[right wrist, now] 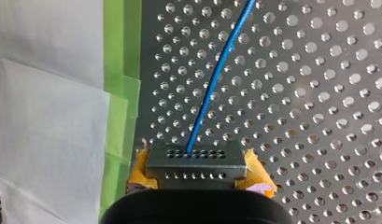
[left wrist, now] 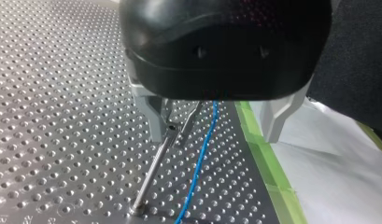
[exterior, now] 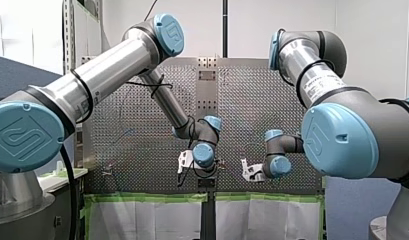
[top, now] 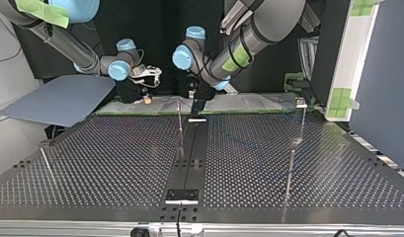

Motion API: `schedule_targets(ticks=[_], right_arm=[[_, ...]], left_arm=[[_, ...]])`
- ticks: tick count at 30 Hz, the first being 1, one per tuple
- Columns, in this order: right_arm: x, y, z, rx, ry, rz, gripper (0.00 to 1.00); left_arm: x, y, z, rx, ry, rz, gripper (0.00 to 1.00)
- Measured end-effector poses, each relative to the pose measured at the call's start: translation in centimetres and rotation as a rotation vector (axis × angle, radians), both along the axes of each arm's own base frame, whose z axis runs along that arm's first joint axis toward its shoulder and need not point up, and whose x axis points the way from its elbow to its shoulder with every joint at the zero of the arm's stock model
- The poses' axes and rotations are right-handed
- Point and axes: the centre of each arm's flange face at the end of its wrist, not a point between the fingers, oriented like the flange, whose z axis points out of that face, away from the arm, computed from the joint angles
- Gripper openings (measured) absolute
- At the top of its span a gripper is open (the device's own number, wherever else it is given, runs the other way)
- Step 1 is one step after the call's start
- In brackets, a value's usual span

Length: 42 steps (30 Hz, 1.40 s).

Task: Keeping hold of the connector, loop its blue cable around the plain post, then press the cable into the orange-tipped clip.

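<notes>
**Task item.** The connector [right wrist: 196, 161], a grey multi-hole block, is clamped between the yellow pads [right wrist: 258, 179] of the right end effector [right wrist: 197, 179]. It is held over the perforated worktop [right wrist: 319, 93], near the green tape [right wrist: 123, 70] at the worktop's edge. The blue cable [right wrist: 216, 79] leaves one hole in the connector's face and runs away across the worktop.

**Left end effector [left wrist: 215, 135].** Its metal fingers [left wrist: 157, 119] are spread wide and grip nothing. The cable passes between them. The plain post [left wrist: 153, 172] stands just beside one finger. The cable lies alongside the post on the tape side and appears not to touch it. No loop is judged to be formed yet.

**Risks.**
- The finger nearest the post could strike or bend it on any sideways move, because clearance there looks slight.
- With nothing guiding the cable, it could ride up and slip over the post's top during the wrap.
- A pull along the cable could twist the connector between the pads or strain the wire at its hole.
- The two end effectors work near each other, so a wide sweep risks contact between them.
- The orange-tipped clip cannot be identified with certainty in any view, so the press-in target is unconfirmed.

**View comparison.**
- Only the right wrist view shows the hold on the connector.
- Only the left wrist view shows the cable in relation to the post.
- The top view shows both arms at the worktop's far edge and the post upright.
- The front view shows arm posture but only a faint stretch of the cable.
</notes>
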Motion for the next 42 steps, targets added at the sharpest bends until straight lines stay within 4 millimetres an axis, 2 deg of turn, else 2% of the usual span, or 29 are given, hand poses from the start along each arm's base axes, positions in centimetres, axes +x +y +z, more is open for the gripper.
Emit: schedule_targets(ticks=[10, 22, 35, 42], right_arm=[[0.0, 2.2, -0.5, 0.019, 0.054, 0.038, 0.00], [-0.8, 4.3, 2.6, -0.034, 0.000, 0.022, 0.00], [-1.6, 7.3, 1.5, -0.018, 0.004, 0.022, 0.00], [-1.8, 7.7, 1.3, -0.041, -0.003, 0.022, 0.00]], left_arm=[[0.4, 0.3, 0.0, -0.021, 0.003, 0.015, 1.00], [0.9, 0.8, -0.1, -0.026, 0.005, 0.025, 1.00], [1.3, 1.3, 0.0, -0.041, 0.006, 0.046, 1.00], [1.8, 1.8, -0.1, -0.050, 0.008, 0.060, 1.00]])
